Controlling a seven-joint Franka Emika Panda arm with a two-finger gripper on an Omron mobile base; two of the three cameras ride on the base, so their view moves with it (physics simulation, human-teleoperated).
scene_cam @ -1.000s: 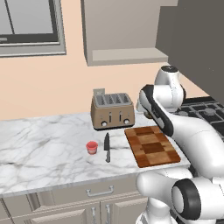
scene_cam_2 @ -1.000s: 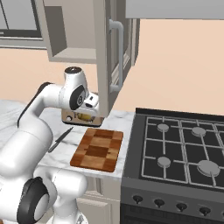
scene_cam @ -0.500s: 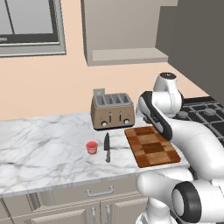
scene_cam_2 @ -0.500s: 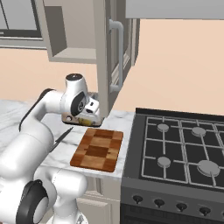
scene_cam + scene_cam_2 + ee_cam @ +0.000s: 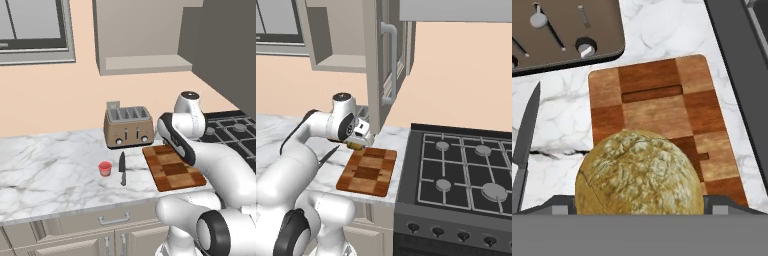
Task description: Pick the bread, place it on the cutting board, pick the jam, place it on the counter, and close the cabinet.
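Golden bread [image 5: 640,172] in claw [image 5: 358,142] lowered toward cutting board [image 5: 368,171].

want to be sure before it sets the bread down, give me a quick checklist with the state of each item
1. Bread held in the tool: ok, the loaf sits between the fingers.
2. Bread over the cutting board: ok in the hand view, near one end of it.
3. Landing spot on the board free: ok, nothing lies on it.
4. Knife off the board: ok, on the counter beside it.
5. Gap between bread and board: cannot tell.
6. Cabinet door shut: not ok, it stands open; jam is still to be picked.
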